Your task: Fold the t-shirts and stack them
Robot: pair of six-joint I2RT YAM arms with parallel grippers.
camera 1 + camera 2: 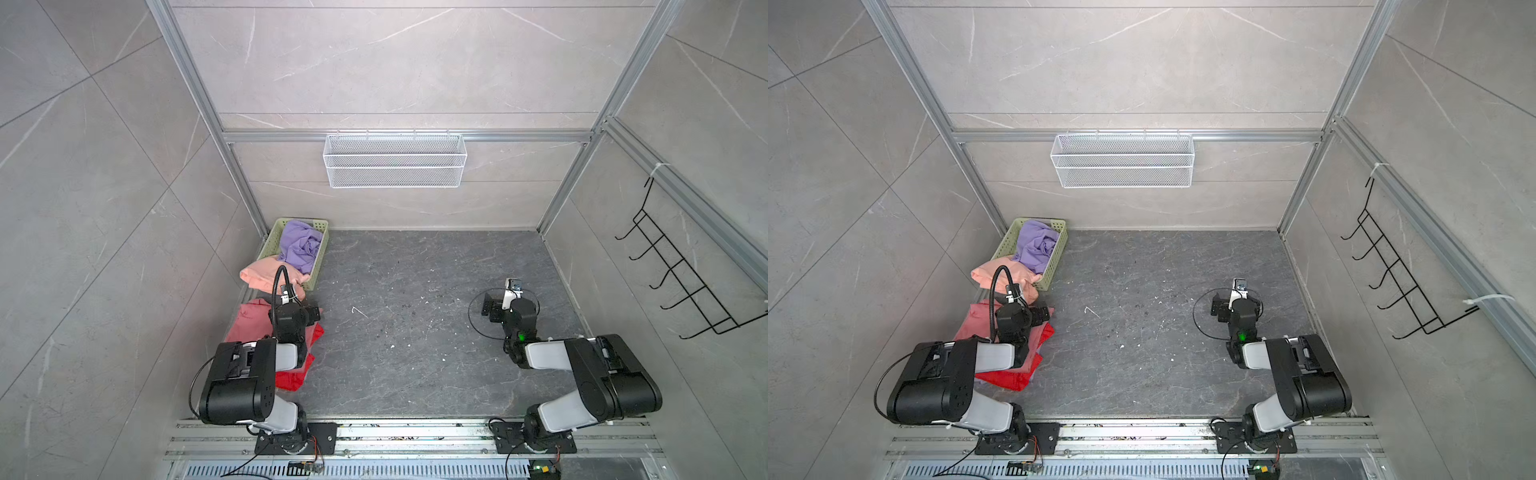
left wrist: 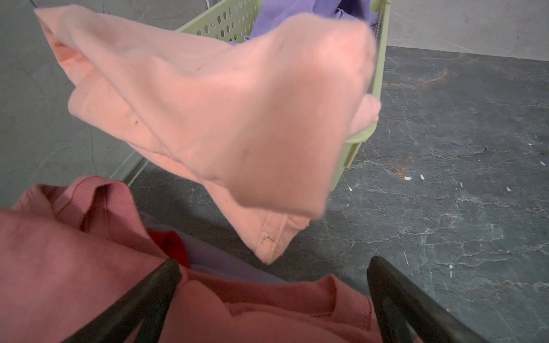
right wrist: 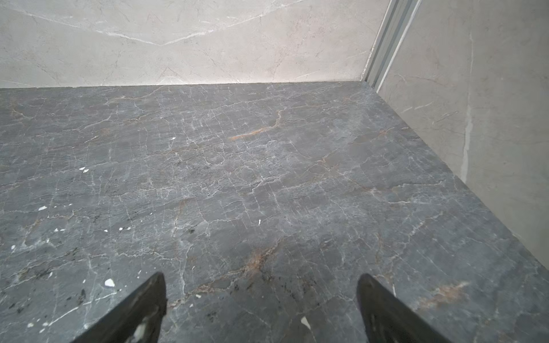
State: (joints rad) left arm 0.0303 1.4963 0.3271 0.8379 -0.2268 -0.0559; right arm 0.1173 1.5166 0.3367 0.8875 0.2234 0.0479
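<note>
Over on the left, the peach tee (image 2: 225, 118) hung half out of the basket (image 2: 352, 154), dusty rose tee (image 2: 59, 252) heaped nearby. Left gripper (image 2: 274, 262) and right gripper (image 3: 261, 279) both gaped empty. Floppy, light stuff; I'd pinch the hem corner.

Both arms alike: glossy black joint housings, pale grey link shells. Left arm (image 1: 237, 386), right arm (image 1: 602, 374). Thick black cable (image 1: 282, 267) arcs up behind the left claw (image 2: 273, 262); green light (image 1: 520, 336) glows behind the right claw (image 3: 260, 276). Fingers (image 3: 139, 308) dark, tapered, scuffed.
</note>
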